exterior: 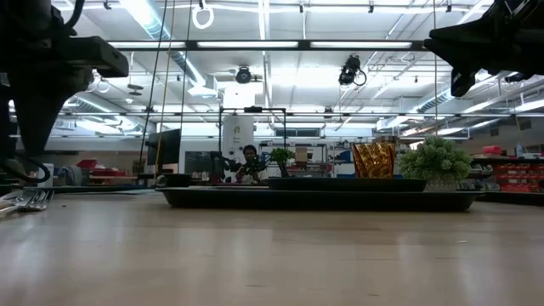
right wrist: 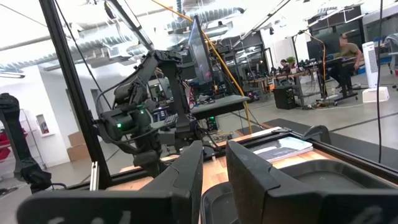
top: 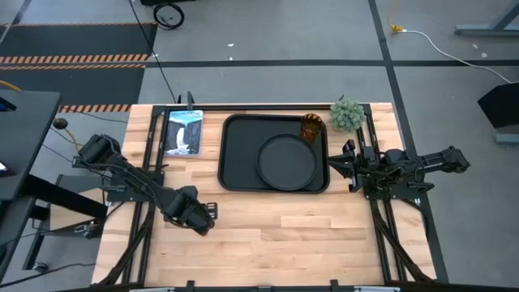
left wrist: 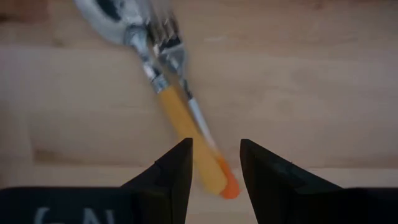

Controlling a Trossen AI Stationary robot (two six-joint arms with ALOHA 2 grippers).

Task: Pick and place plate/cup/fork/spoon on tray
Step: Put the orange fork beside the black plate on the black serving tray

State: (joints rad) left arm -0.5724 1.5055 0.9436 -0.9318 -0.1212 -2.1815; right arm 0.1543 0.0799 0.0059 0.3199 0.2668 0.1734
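The spoon (left wrist: 163, 93) and the fork (left wrist: 175, 50) lie side by side on the wooden table, their orange handle ends toward my left gripper (left wrist: 214, 165). That gripper is open just above them near the table's left front (top: 199, 215), one finger on each side of the handle ends. The black plate (top: 288, 162) lies on the black tray (top: 235, 154). The amber cup (top: 312, 128) stands in the tray's far right corner. My right gripper (top: 339, 162) hovers by the tray's right edge, its fingers a narrow gap apart and empty.
A small green plant (top: 347, 113) stands at the table's far right, close to the cup. A picture card (top: 183, 131) lies left of the tray. Bare wood stretches along the table's near side (top: 308, 235). People sit in the room beyond the table (exterior: 248, 161).
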